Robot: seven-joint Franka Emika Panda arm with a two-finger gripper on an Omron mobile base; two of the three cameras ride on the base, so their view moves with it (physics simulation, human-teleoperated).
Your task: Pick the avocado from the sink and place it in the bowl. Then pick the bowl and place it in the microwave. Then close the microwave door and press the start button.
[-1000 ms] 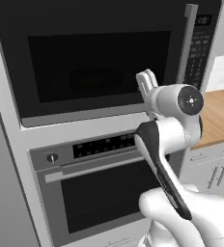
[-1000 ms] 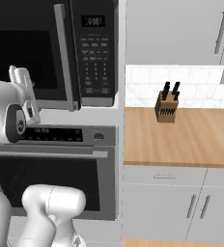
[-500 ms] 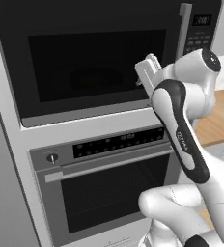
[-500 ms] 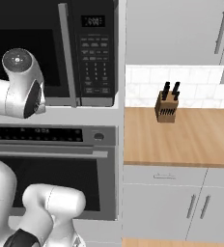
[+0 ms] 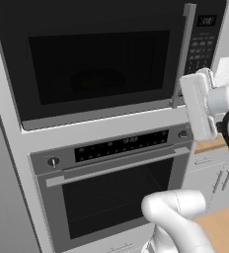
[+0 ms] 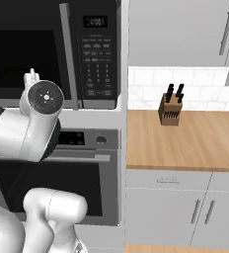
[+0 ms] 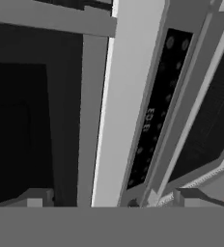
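Observation:
The microwave point(image 5: 101, 59) sits built in above an oven, its door point(image 5: 94, 69) shut flat with the vertical steel handle point(image 5: 185, 54) at the right. The black keypad point(image 6: 96, 54) and its display are beside the handle. A faint round shape shows behind the dark glass; I cannot tell whether it is the bowl. My gripper point(image 5: 195, 106) hovers well back from the door, in the open space before it. In the hand view the gripper point(image 7: 113, 198) is open, fingertips point(image 7: 36, 198) wide apart with nothing between them. The avocado and the sink are out of view.
The oven point(image 5: 116, 188) with its long horizontal handle and control strip point(image 7: 152, 111) is directly below. To the right runs a wooden counter point(image 6: 185, 143) with a knife block point(image 6: 170, 108), white cabinets above and below.
My hand has drawn back from the microwave door. The door stays shut.

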